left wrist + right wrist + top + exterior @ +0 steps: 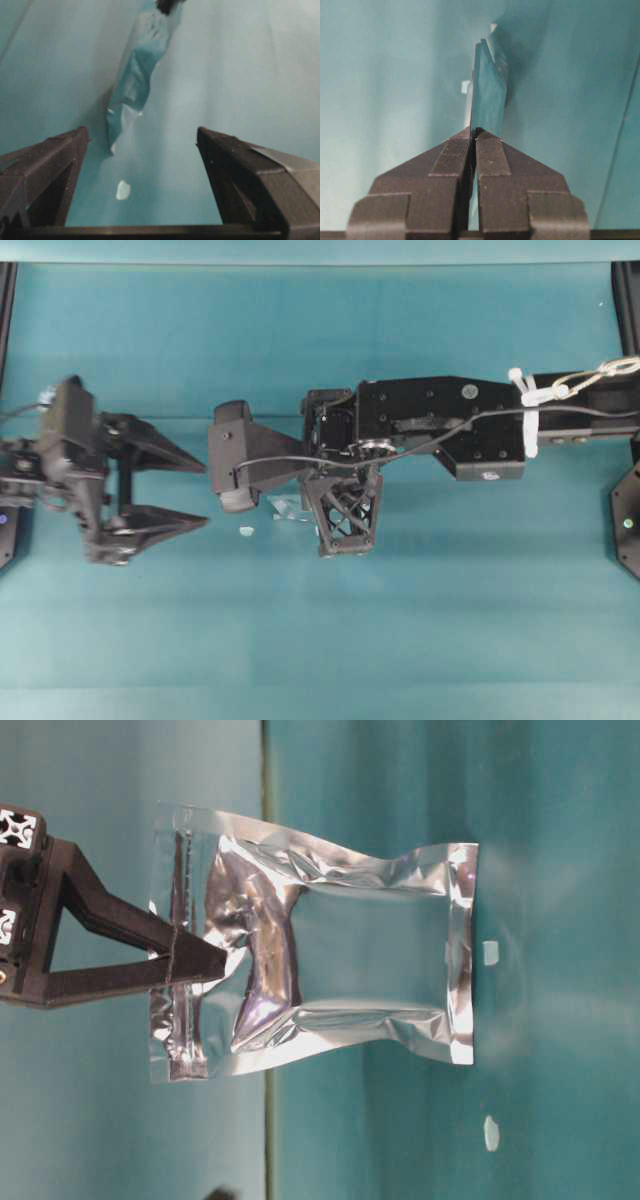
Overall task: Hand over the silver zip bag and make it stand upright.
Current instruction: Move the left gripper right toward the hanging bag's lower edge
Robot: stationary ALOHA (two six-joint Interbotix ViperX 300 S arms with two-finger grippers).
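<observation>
The silver zip bag (340, 965) hangs upright, crinkled and mirror-like, its lower edge close to the teal table. My right gripper (474, 135) is shut on the bag's top strip (489, 95); from table level its fingertips (205, 963) pinch the zip end. From overhead only a sliver of the bag (287, 506) shows under the right arm. My left gripper (206, 495) is open and apart from the bag, on its left. In the left wrist view the bag (137, 75) lies ahead of the wide-spread fingers (240, 170), with nothing between them.
Two tiny white bits (490, 952) (491, 1132) lie on the table near the bag; one (122, 190) shows between the left fingers' line of sight. The right arm (450, 425) reaches across the middle. Black frame posts stand at both side edges.
</observation>
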